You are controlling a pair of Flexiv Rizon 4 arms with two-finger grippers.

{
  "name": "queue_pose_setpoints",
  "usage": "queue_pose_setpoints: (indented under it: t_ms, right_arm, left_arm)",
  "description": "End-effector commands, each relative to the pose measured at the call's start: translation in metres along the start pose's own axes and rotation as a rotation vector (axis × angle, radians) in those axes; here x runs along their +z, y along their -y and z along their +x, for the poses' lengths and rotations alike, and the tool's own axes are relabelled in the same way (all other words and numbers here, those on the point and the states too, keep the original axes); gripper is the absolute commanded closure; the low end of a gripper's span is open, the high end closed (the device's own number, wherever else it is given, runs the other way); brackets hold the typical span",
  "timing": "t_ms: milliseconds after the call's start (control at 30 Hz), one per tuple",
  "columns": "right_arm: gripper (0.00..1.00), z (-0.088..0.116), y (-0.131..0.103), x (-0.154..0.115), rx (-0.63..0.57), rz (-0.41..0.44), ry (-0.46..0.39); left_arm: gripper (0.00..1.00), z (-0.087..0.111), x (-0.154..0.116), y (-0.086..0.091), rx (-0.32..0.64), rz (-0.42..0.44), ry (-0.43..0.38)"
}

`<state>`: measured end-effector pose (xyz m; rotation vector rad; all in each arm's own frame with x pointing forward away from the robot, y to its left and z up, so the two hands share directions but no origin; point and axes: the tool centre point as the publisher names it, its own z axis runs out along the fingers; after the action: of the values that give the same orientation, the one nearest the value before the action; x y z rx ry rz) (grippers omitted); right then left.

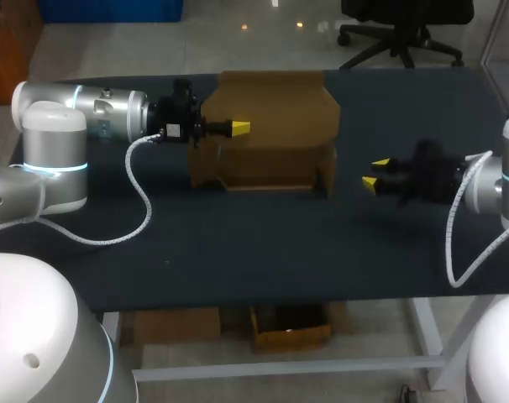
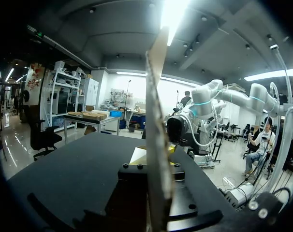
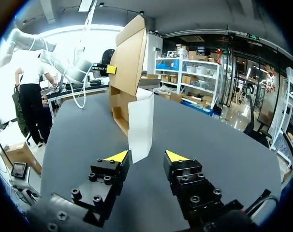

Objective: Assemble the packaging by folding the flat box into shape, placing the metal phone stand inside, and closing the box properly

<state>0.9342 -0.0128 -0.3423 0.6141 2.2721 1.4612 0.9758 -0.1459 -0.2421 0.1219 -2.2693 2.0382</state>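
— Where is the box now?
— The brown cardboard box [image 1: 271, 168] stands on the dark tabletop [image 1: 238, 243], close to the far edge and about the middle of its length. Its top is open, and the large lid flap [image 1: 275, 101] is raised on the far side.
— And the left pincer?
— The left pincer [image 1: 240, 128] comes in from the left edge and is closed on the side edge of that flap. From above only one yellow tip shows, lying on the cardboard. The left wrist view shows the flap edge-on, passing between the two black finger bodies.
— The right one?
— The right pincer [image 1: 374, 173] is between the box and the right edge, apart from the box. Its fingers are spread and hold nothing. In its own wrist view the gap between the yellow tips faces the end of the box.
— What does only that view show?
— An end panel [image 3: 140, 123], pale there, stands upright at the box end nearest this pincer. The flap is seen tilted, while from above it looks flat.
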Motion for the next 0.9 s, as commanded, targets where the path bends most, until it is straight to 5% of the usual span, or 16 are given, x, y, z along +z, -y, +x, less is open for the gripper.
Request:
queue_pose_setpoints:
  t_ms: [33, 900]
  right_arm:
    - [0.55, -0.011, 0.003, 0.005, -0.021, 0.002, -0.17]
    - [0.56, -0.032, 0.003, 0.04, -0.074, 0.006, -0.247]
  left_arm:
    - [1.0, -0.002, -0.001, -0.005, 0.0, 0.001, -0.003]
    - [1.0, -0.002, -0.001, -0.005, 0.0, 0.001, -0.003]
